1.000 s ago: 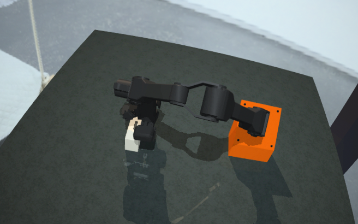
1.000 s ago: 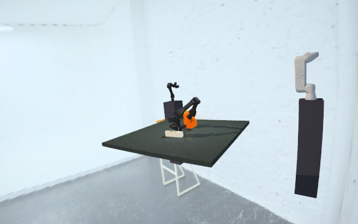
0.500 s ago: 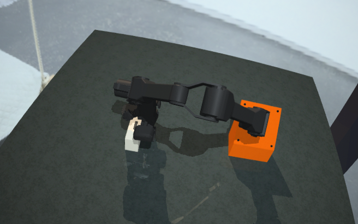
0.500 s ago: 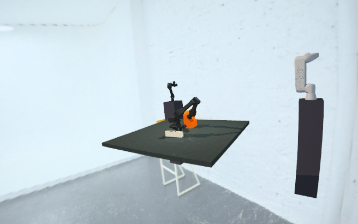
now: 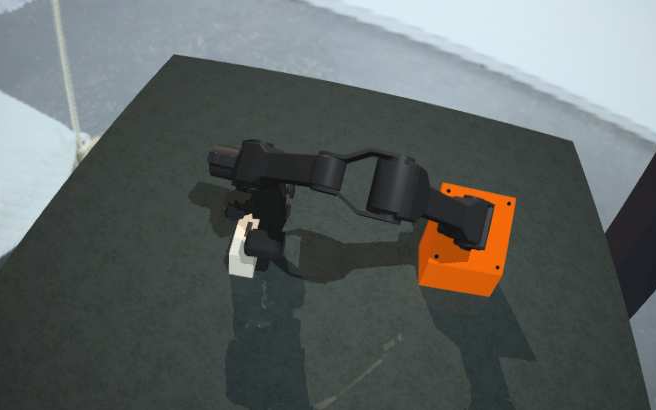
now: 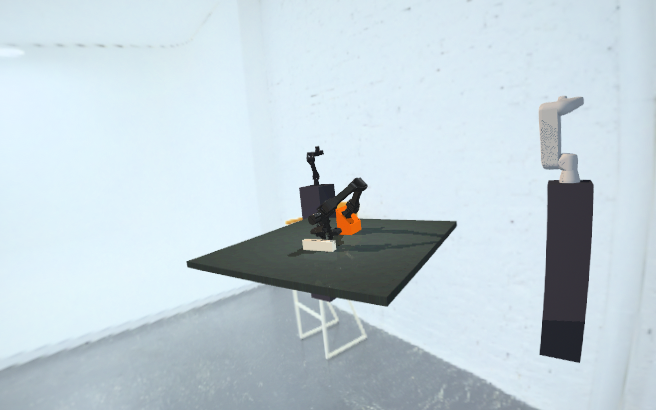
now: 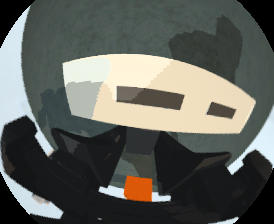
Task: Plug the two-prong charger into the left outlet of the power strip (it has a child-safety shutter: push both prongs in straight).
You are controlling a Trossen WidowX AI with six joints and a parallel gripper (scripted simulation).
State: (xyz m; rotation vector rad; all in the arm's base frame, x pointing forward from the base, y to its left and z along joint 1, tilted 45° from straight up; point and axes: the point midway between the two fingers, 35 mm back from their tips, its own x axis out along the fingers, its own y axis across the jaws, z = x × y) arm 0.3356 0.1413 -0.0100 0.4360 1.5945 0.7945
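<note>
You've got the gripper closed on the charger, a small dark block pinched between the fingertips, right at the near long edge of the power strip in your wrist view. Its prongs are hidden, so you can't tell which way they point, nor its long axis. The strip lies flat on the table, its long axis running left to right in your exterior view, two dark slots facing up. Well apart from the strip, there's your orange base.
</note>
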